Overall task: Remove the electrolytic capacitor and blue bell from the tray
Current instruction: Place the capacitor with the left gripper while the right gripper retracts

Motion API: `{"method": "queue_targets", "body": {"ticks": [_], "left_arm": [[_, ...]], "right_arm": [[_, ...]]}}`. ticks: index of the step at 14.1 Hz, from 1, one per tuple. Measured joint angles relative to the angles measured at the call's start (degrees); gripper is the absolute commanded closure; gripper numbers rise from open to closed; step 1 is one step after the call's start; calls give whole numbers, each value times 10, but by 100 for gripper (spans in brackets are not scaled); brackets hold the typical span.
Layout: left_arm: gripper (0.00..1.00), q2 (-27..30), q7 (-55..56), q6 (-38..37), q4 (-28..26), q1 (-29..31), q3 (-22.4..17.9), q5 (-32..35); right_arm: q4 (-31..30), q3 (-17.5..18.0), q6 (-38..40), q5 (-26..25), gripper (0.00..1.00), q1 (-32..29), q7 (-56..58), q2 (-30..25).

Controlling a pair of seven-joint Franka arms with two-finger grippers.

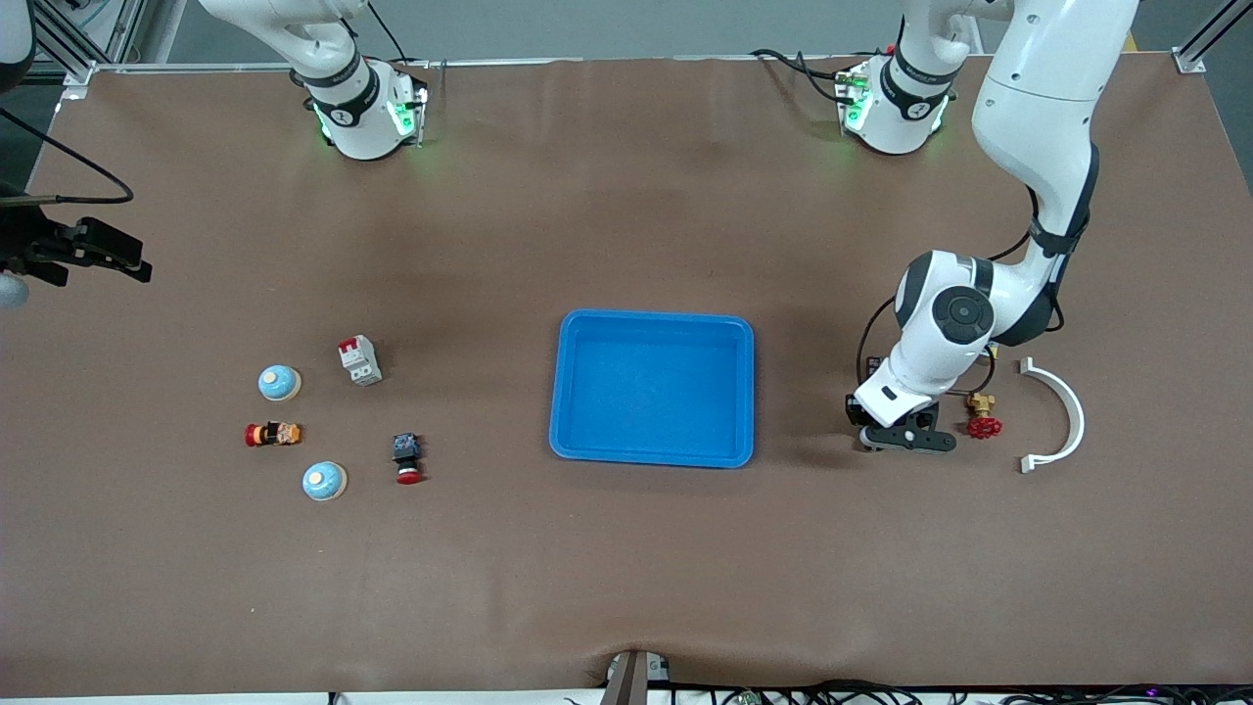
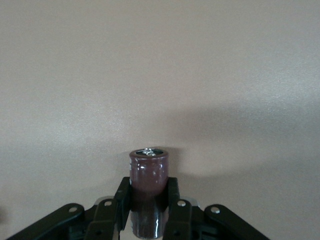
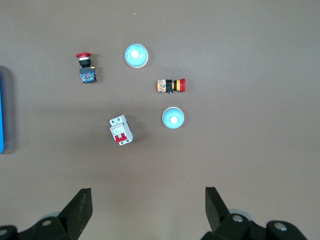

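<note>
A dark maroon capacitor with a silver top stands clamped between the fingers of my left gripper. That left gripper is low over the table at the left arm's end, beside the blue tray; its hand hides the capacitor in the front view. Two light blue bells sit at the right arm's end. My right gripper hangs open and empty high above them, and both bells show far below it.
A red-handled valve and a white curved bracket lie beside the left gripper. Around the bells lie a white and red breaker, a red and orange button and a black switch with a red cap.
</note>
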State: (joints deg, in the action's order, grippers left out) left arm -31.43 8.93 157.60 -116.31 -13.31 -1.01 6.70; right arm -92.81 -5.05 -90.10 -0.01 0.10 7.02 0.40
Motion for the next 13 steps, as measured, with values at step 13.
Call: {"method": "queue_targets", "body": {"ticks": [13], "left_arm": [[62,-7,3,1,8,9,0,0]], "right_arm": [[14,0,3,0,0,-1,0,1]]}}
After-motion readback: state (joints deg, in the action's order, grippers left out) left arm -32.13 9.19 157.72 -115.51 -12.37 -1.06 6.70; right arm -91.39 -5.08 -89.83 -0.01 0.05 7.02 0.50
